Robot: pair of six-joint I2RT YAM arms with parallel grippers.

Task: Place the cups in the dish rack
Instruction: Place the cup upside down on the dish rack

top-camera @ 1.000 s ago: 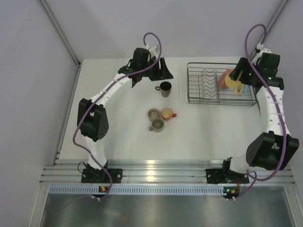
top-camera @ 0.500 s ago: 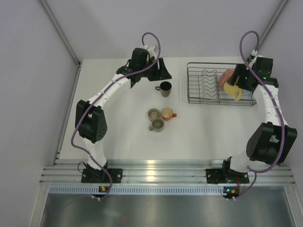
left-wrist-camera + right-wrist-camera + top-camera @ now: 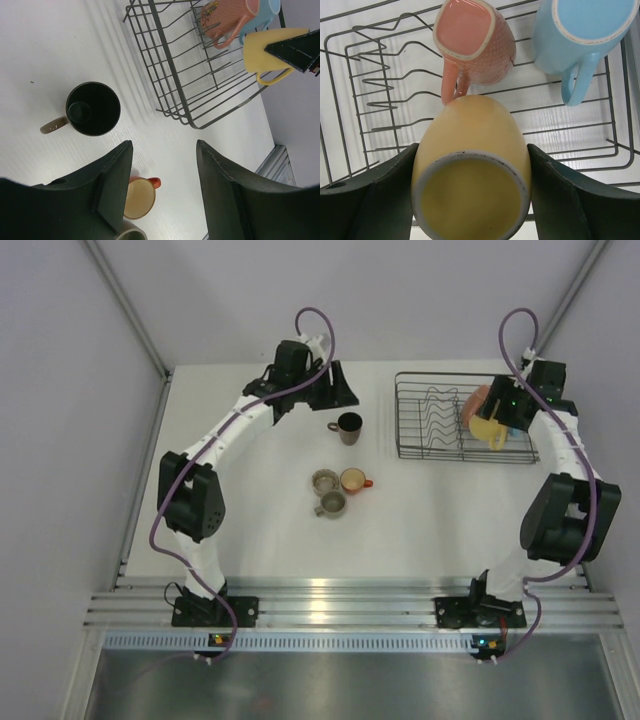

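My right gripper (image 3: 472, 150) is shut on the yellow cup (image 3: 470, 170), holding it tilted above the right part of the black wire dish rack (image 3: 430, 428). In the rack lie a pink cup (image 3: 472, 40) and a light blue cup (image 3: 580, 30). On the table stand a dark brown cup (image 3: 349, 427), a small orange cup (image 3: 353, 480) and two grey-olive cups (image 3: 324, 480) (image 3: 331, 503). My left gripper (image 3: 164, 147) is open and empty. It hovers behind and above the dark brown cup (image 3: 93, 108), left of the rack (image 3: 175, 60).
The rack's wavy plate dividers (image 3: 380, 90) fill its left half. The right wall runs close beside the rack and my right arm (image 3: 570, 470). An aluminium rail (image 3: 330, 605) lines the table's near edge.
My right gripper has carried the yellow cup a little to the left and nearer over the rack. The left arm has hardly moved.
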